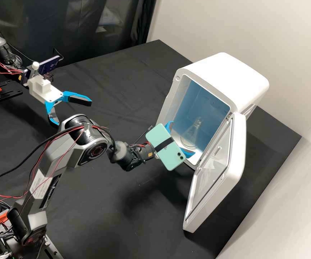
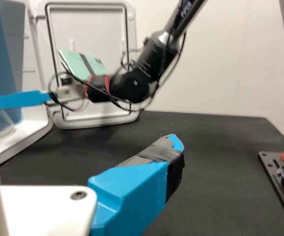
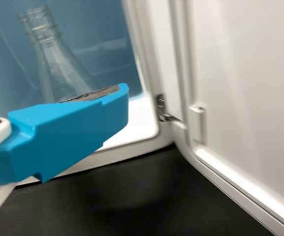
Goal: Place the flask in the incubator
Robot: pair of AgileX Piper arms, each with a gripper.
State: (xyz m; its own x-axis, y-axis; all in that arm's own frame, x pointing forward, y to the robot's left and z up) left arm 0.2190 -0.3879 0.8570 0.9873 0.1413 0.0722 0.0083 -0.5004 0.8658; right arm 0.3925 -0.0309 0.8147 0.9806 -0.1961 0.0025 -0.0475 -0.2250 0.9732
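at the near left corner of the bench (image 1: 133, 216) you have the right arm (image 1: 72, 147), rising from its base and stretching across toward the right edge. a mint phone (image 1: 164, 145) is strapped to its wrist with a black band. just past the phone the right gripper (image 1: 181, 139) sits in the mouth of the incubator (image 1: 231, 77). its fingers (image 1: 189, 154) are spread wide, one high and one low, and pinch nothing. the door (image 1: 216, 169) hangs open on the near side of the box, swung out toward the near right corner, its inner face turned to the arm.

inside, the flask (image 1: 195, 131) stands upright on the floor of the blue chamber. it is clear glass with a narrow neck and a wide base, and it sits just beyond the spread fingers. from your right wrist camera one blue finger lies in front of the flask's lower body, close to it; you can't tell whether it touches.

the incubator is a white box with rounded corners, near the right edge, its opening turned toward the left edge. farther back, over the left part of the bench, the left gripper (image 1: 72, 111) hangs above the surface, well apart from the incubator, its fingers spread and empty.
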